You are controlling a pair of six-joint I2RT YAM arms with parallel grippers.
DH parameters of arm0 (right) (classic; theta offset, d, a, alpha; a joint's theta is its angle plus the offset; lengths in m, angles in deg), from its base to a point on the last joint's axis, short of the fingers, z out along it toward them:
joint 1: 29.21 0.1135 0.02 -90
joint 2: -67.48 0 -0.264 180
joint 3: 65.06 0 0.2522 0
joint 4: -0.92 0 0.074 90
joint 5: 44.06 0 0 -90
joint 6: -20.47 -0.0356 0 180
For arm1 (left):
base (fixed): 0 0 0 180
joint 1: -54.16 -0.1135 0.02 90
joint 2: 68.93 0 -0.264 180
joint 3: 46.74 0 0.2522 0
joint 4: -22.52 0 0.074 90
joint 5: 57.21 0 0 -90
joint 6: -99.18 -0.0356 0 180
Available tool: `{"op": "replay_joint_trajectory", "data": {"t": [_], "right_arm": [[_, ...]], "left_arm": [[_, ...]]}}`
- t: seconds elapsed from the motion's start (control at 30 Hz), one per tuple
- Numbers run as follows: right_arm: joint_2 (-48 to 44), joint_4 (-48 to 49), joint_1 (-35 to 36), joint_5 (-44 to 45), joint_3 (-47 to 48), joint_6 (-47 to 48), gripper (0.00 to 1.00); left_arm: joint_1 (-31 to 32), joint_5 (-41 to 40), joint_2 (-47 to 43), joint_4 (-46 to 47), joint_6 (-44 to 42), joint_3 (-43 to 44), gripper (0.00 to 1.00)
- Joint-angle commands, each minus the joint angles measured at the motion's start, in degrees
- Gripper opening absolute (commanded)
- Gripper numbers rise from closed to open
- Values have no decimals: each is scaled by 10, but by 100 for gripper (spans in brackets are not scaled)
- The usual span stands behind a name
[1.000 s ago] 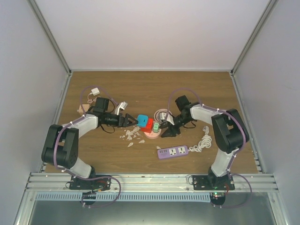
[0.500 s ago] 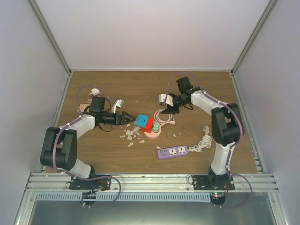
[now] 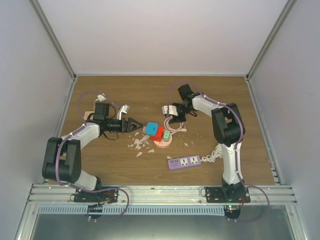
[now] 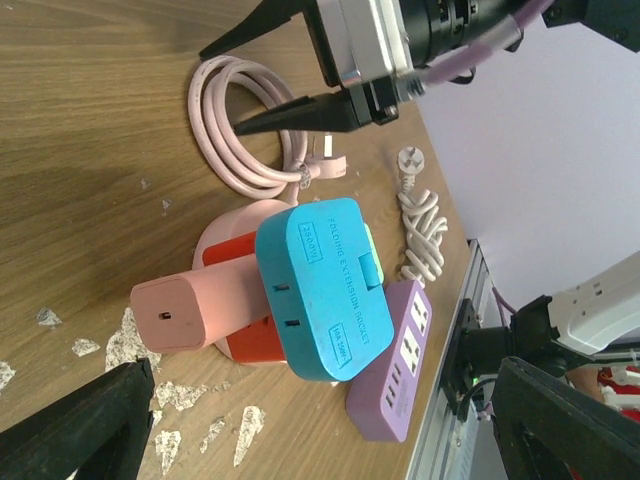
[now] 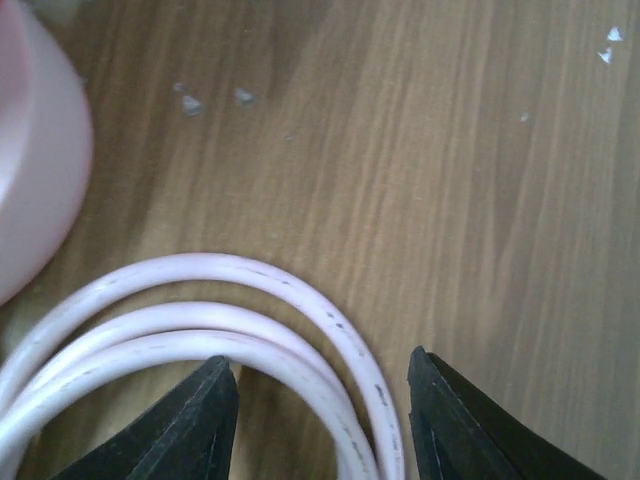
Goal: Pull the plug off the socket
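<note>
A round pink-and-red socket hub lies mid-table with a blue extension adapter, a pink plug block and a green plug stuck in it. The blue adapter also shows in the left wrist view. My left gripper is open and empty, just left of the blue adapter, jaws level with it. My right gripper is open and low over a coiled pink cable. Its fingertips straddle the cable's loops without closing on them.
A purple power strip lies near the front right, with a bundled white cable beside it. White scraps litter the wood left of the hub. A small white plug lies at the back left.
My right gripper left the green plug side of the hub and swung back and left to sit over the pink cable. My left gripper drew back slightly from the blue adapter.
</note>
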Motion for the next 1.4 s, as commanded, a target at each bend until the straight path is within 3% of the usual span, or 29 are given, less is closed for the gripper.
{"op": "replay_joint_trajectory", "data": {"t": [0.0,0.3,0.8,0.93,1.13,1.37], "right_arm": [[41,-25,5,8,40,-2,44],[46,-55,-31,7,20,-16,18],[-50,-42,-104,6,-156,-98,14],[-78,-37,-116,0,-187,-116,21],[-150,-9,-120,-84,-209,-139,62],[-200,3,-108,-187,-206,-149,78]], "left_arm": [[-7,16,-11,24,1,-5,92],[-23,-6,15,-13,-24,31,90],[6,-43,59,-80,-105,72,77],[36,-18,59,-90,-119,80,72],[81,-12,72,-107,-127,113,66],[93,-47,98,-120,-118,134,67]]}}
